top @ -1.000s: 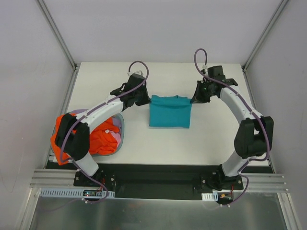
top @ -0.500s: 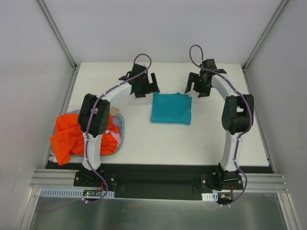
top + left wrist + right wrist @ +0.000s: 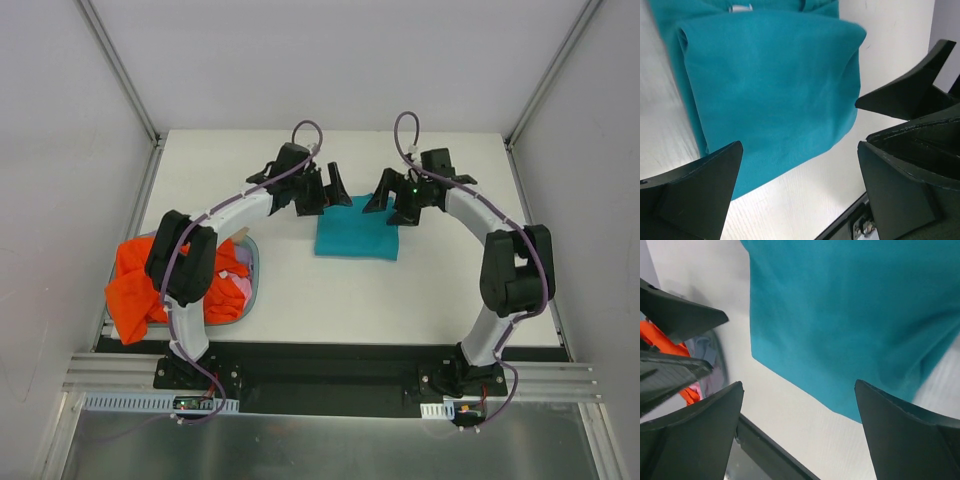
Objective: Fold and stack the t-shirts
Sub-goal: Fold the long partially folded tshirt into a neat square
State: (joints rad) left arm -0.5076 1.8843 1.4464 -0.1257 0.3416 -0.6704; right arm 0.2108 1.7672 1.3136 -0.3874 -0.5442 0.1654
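left gripper (image 3: 330, 190): wide open, empty, had moved in to the teal shirt's (image 3: 356, 232) upper-left corner | right gripper (image 3: 390, 200): wide open, empty, had closed in on its upper-right corner | teal shirt: folded, frame centre, unmoved | orange shirt (image 3: 135, 285): lower left, unchanged

The right gripper (image 3: 799, 385) hangs over the white tabletop (image 3: 790, 410) with its two dark fingers (image 3: 900, 435) spread wide and nothing between them. Past them lies the folded teal t-shirt (image 3: 850, 310), flat on the table, with a smooth top face and one folded corner pointing towards the table's near edge. A dark strip (image 3: 770, 452) runs along that edge. To the left, the left gripper (image 3: 720, 341) reaches in, its fingers also apart. Behind it, towards the table's left edge, a grey basket (image 3: 715, 352) holds bunched orange cloth (image 3: 662, 340).
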